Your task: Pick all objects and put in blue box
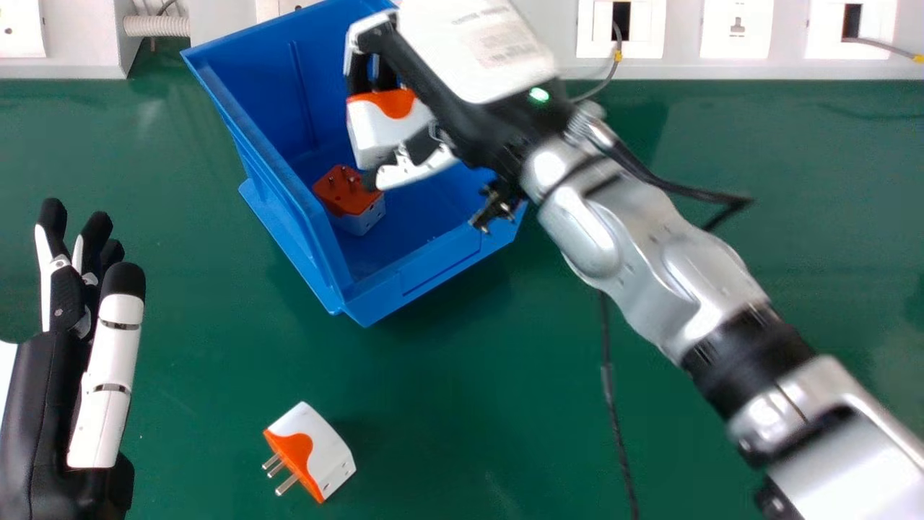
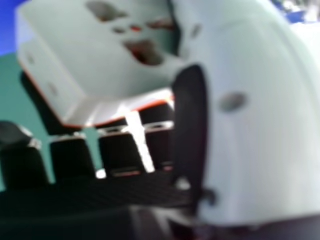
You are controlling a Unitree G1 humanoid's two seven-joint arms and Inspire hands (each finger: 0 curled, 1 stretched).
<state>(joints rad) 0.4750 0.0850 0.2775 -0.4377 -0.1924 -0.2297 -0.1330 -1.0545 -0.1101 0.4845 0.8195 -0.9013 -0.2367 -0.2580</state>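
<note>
Gripping boxy wht/orange adapter (image 1: 375, 133), R hand (image 1: 473, 50) hangs over smooth blue box (image 1: 253, 72).

There are three plug adapters: one plug adapter (image 1: 328, 451) at the lower left of centre, one plug adapter (image 1: 339, 189) inside the single blue box (image 1: 426, 278) at upper centre, and one plug adapter (image 1: 379, 126) above that. Robot hands number two, the left robot hand (image 1: 112, 375) at lower left and the right robot hand (image 1: 469, 50) at upper centre. Three wall plates (image 1: 736, 47) show at upper right.
</note>
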